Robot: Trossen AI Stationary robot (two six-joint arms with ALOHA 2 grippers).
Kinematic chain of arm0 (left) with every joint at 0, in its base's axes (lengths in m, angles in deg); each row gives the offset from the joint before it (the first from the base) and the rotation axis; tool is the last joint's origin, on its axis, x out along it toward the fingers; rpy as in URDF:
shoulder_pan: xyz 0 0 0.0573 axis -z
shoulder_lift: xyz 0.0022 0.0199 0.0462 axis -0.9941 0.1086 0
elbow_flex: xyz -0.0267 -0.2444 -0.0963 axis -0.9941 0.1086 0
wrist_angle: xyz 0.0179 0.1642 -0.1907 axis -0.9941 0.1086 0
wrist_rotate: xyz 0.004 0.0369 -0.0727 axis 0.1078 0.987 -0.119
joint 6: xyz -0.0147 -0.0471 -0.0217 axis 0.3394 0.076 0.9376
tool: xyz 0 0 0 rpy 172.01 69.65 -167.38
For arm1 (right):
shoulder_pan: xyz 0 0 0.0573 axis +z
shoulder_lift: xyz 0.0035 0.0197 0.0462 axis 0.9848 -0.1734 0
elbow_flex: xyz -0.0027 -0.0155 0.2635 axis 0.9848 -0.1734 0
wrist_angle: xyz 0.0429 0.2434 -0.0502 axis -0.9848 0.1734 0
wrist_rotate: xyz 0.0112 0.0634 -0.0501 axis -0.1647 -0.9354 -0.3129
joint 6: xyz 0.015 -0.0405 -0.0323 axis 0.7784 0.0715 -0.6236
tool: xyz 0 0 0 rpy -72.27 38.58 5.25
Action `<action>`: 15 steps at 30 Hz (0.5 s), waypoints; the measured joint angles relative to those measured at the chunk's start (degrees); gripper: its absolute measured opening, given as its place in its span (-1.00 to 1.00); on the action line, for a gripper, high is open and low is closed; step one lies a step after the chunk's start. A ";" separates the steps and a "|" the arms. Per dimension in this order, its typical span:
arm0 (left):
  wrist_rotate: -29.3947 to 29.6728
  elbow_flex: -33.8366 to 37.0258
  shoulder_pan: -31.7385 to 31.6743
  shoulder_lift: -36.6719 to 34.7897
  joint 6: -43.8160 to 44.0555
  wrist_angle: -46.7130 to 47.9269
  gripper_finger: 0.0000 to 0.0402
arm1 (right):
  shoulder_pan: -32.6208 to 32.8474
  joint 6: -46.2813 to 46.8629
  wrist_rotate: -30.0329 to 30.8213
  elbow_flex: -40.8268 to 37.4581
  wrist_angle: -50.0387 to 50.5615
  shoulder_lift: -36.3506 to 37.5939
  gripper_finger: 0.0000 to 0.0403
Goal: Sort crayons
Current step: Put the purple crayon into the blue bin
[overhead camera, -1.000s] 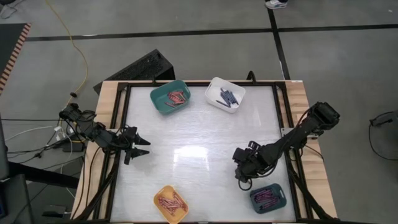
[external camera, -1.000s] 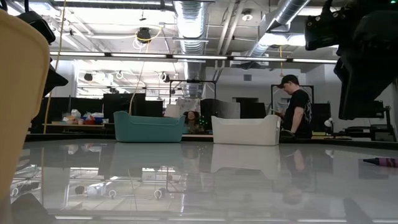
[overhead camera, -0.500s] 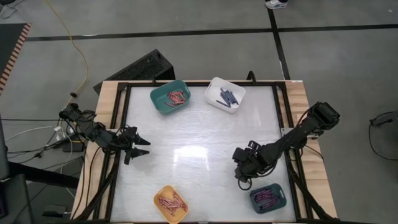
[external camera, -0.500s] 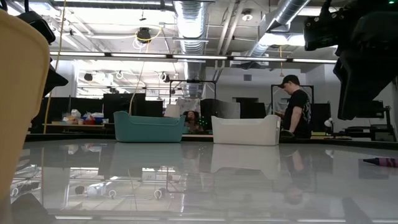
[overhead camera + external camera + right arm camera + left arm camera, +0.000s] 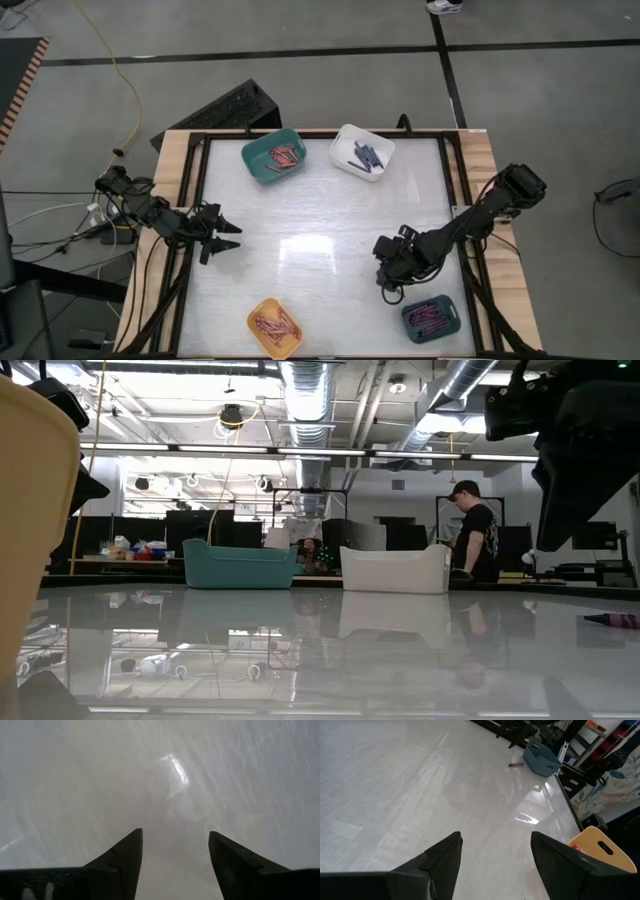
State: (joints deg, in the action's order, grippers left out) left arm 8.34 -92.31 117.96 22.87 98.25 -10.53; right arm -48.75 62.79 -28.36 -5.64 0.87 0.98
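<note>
Right gripper (image 5: 384,283) is hanging over the table (image 5: 320,250) near the right front, fingers spread wide, nothing between them — the right wrist view is showing only bare tabletop. Left gripper (image 5: 228,236) is waiting at the left edge, fingers also wide and empty.

Crayons are mostly binned: reddish ones in the teal bin (image 5: 273,156), dark blue ones in the white bin (image 5: 362,152), brownish-red in the yellow bin (image 5: 275,327), pink-magenta in the blue-grey bin (image 5: 431,318). One stray crayon (image 5: 515,764) is lying on the table just beside the blue-grey bin; it's also showing in the low view at the far right (image 5: 612,620).

Risks as I'm reading them:
- The stray is sitting close to the bin wall — a descent with fingers this wide is likely clipping the bin and shoving it, or pinning the crayon against the wall.
- It's thin and lying flat on a glossy surface, so a closing grip is likely rolling or squirting it away instead of lifting it.
- The right wrist camera isn't seeing the crayon now, so the approach is starting blind.
- Colour looks pink-purple, but I can't tell which for sure — wrong-bin drop is possible.
</note>
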 joint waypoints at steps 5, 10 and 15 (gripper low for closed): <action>0.00 0.01 0.00 0.00 0.00 0.00 0.14 | 0.02 -0.22 -1.57 0.00 0.09 0.00 0.10; 0.00 0.01 0.00 0.00 0.00 0.00 0.14 | -0.18 -0.42 -2.66 -0.02 0.11 0.00 0.10; -0.01 0.00 0.00 0.00 0.00 0.00 0.14 | -0.33 -0.44 -2.78 -0.02 0.11 0.00 0.10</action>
State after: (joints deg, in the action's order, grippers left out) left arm 8.32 -92.31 117.96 22.87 98.25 -10.53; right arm -49.07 62.35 -31.13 -5.67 0.98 0.98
